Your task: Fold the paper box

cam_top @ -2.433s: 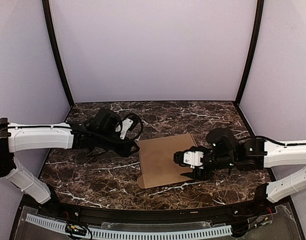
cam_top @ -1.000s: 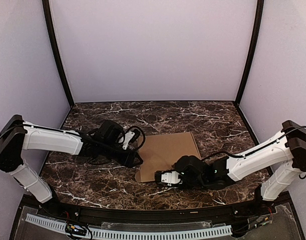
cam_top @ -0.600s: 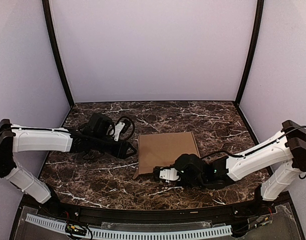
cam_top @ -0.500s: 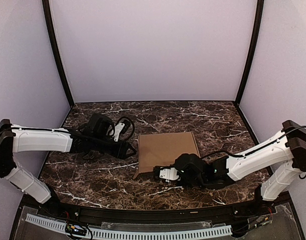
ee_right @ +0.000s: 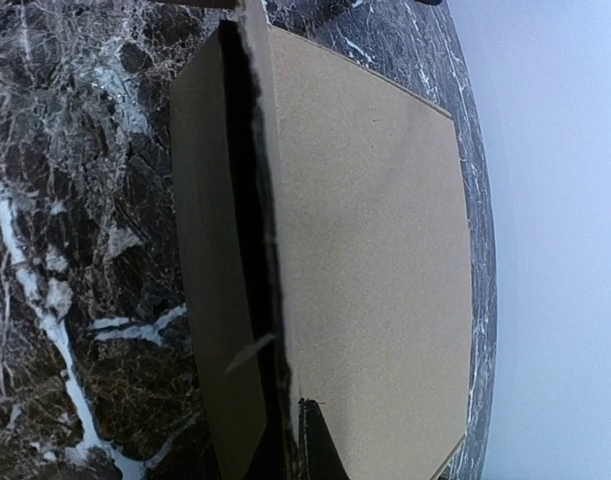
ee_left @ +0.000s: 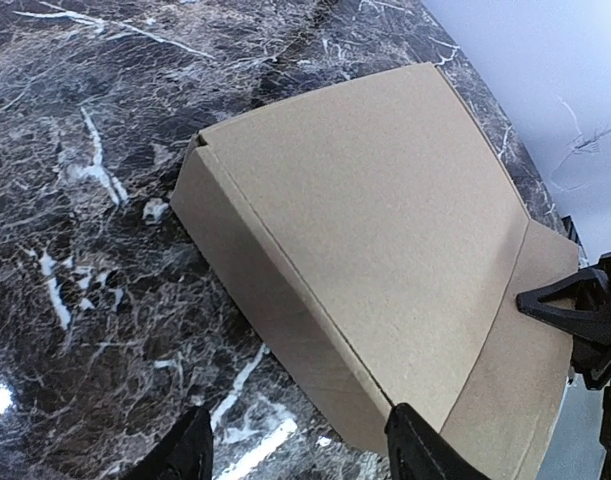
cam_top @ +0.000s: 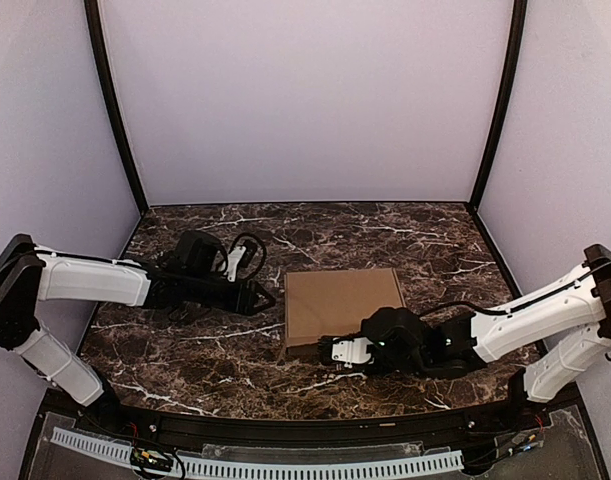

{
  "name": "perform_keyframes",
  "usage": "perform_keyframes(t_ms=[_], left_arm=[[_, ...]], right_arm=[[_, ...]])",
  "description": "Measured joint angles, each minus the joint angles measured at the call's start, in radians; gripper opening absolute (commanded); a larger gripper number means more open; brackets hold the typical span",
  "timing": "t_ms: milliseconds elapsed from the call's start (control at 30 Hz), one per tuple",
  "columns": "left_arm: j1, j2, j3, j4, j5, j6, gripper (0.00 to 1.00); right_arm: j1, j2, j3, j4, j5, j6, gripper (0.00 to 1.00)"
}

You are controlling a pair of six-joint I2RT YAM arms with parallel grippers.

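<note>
- Nearest us, the right tool (cam_top: 331, 352) sits low on the worktop (cam_top: 185, 345), right at the near edge of the paper box (cam_top: 340, 303). The right wrist view shows one dark finger (ee_right: 311, 440) against that front edge. The tool is shut, not spread.
- The paper box lies flat mid-worktop, folded into a shallow rectangle with its plain brown lid on top. A dark slit runs between the lid and the front wall, so that edge is not quite flush.
- Off its left side, the left tool (cam_top: 263, 297) points at the box, near but apart, its fingers (ee_left: 188, 450) spread wide and holding nothing.
- Behind it all stands the pale lilac back wall (cam_top: 305, 100).
</note>
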Motion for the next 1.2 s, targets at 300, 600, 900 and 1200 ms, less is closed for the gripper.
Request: perform_keyframes(t_ms=[300, 600, 900, 1200], left_arm=[[0.005, 0.076, -0.048, 0.21, 0.106, -0.135, 0.67], [0.005, 0.18, -0.083, 0.426, 0.185, -0.274, 0.7], [0.006, 0.262, -0.095, 0.598, 0.237, -0.379, 0.74], [0.025, 0.264, -0.144, 0.687, 0.238, -0.443, 0.76]], right_arm=[[0.006, -0.211, -0.154, 0.011, -0.055, 0.049, 0.0], [0.062, -0.208, -0.191, 0.052, -0.014, 0.141, 0.0], [0.101, -0.216, -0.2, 0.056, 0.037, 0.185, 0.0], [0.101, -0.342, -0.232, 0.05, 0.048, 0.222, 0.0]])
